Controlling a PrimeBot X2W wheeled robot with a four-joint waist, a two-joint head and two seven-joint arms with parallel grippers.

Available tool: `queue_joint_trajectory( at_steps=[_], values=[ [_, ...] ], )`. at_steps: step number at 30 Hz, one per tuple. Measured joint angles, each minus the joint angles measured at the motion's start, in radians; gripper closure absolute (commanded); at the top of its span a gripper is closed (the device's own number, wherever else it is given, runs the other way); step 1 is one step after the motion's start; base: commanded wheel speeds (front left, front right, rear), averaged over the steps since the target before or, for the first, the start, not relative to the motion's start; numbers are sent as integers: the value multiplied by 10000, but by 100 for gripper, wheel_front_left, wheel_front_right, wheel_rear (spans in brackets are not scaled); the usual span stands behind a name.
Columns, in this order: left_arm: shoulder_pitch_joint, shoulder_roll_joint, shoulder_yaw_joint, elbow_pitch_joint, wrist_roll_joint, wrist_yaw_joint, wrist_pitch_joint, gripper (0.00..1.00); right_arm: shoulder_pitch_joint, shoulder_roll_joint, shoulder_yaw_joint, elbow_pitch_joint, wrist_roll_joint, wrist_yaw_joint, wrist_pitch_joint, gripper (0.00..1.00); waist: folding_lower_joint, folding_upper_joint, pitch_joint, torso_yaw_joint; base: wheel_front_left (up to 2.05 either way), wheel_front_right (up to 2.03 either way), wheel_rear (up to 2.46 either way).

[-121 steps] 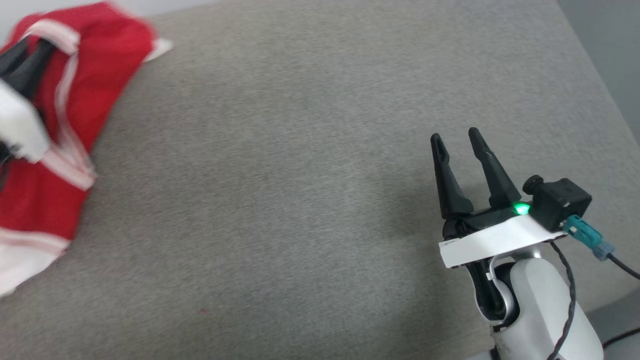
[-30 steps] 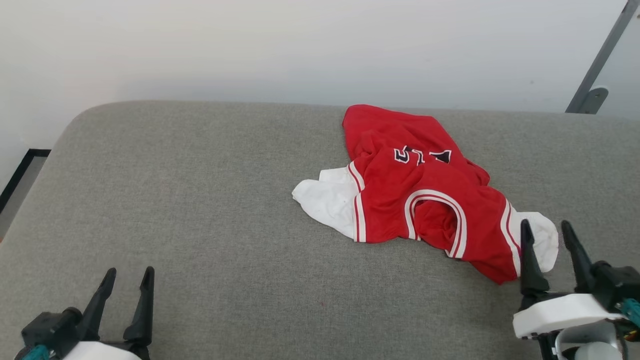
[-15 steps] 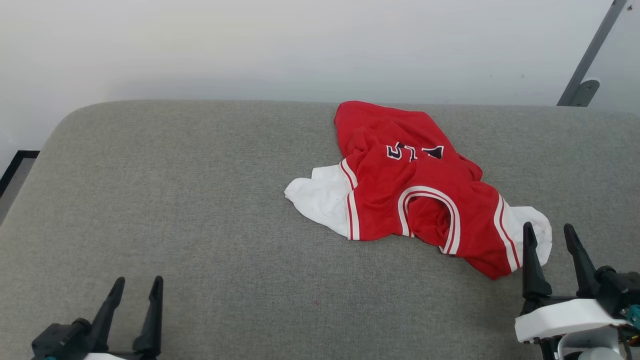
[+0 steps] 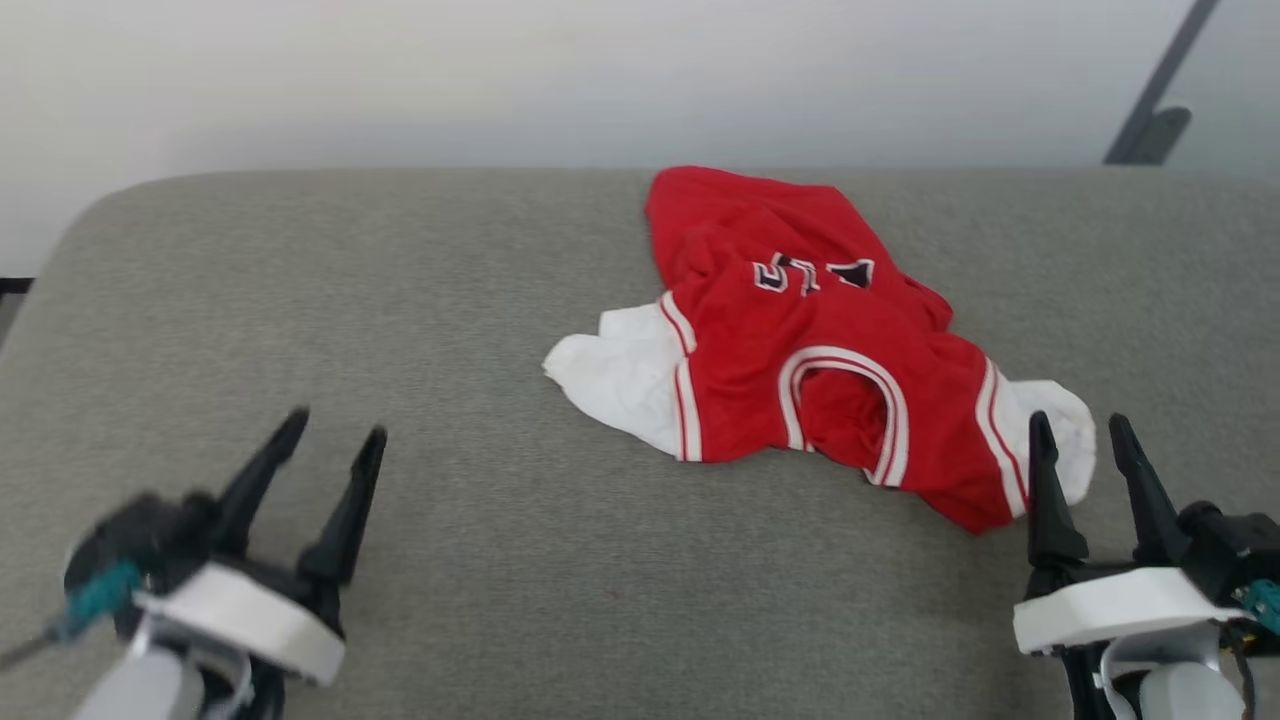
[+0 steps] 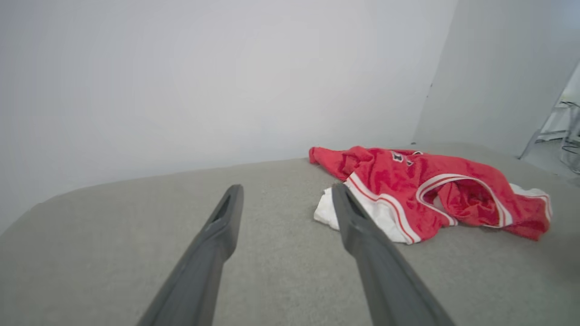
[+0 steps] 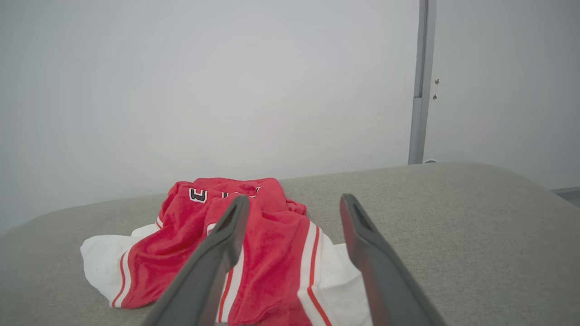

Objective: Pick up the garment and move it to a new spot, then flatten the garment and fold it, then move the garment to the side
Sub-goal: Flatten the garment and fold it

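Head cam: high, pitched down at grey surface (image 4: 450, 300), left gripper (image 4: 337, 422) and right gripper (image 4: 1075, 418) at bottom corners. Wrist cams: low, sighting along own fingers (image 5: 215, 244); garment (image 4: 800, 340) ahead-right of left tool, close ahead-left of right. All share garment, wall (image 4: 500, 80).

The left end effector (image 4: 335, 430) is hovering at lower left, its fingers spreading apart and tilting rightward, holding nothing. The right end effector (image 4: 1078, 425) is pointing ahead at lower right, its fingers likewise parted and empty.
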Motion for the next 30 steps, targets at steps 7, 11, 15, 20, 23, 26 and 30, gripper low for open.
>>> queue_joint_trajectory(
  at_steps=[7, 11, 15, 20, 23, 26, 30],
  values=[
    [-3212, 2318, -2876, 679, -2589, -2, 755, 0, -547, -4, 464, -61, 583, 0, 0, 0, 0, 0, 634, -810, 0, 0, 0],
    [-4637, 3779, -4408, 646, -4943, -2, 2669, 0, -912, -4, 679, -244, 945, 0, 0, 0, 0, 0, 1291, -1296, 0, 0, 0],
    [-5797, 4991, -5254, 270, -7198, 0, 4667, 0, -1046, -6, 855, -343, 1415, 0, 0, 0, -1, 0, 2062, -1809, 0, 0, 0],
    [-6772, 5664, -5753, 359, -8638, 0, 6418, 0, -1195, -8, 1110, -345, 1850, 0, 0, 0, 0, 0, 2890, -2511, 0, 0, 0],
    [-7168, 5751, -5963, 523, -8937, 0, 6901, 0, -1369, -8, 1231, -410, 2029, 0, 0, 0, 0, 0, 3277, -2935, 0, 0, 0],
    [-7339, 5770, -6174, 719, -9112, 0, 7102, 0, -1523, -6, 1363, -518, 2155, 0, 0, 0, 0, 0, 3587, -3316, 0, 0, 0],
    [-7522, 5747, -6270, 683, -9641, -2, 7321, 0, -1564, -8, 1358, -573, 2247, 0, 0, 0, 0, 0, 3870, -3680, 0, 0, 0]
  ],
)
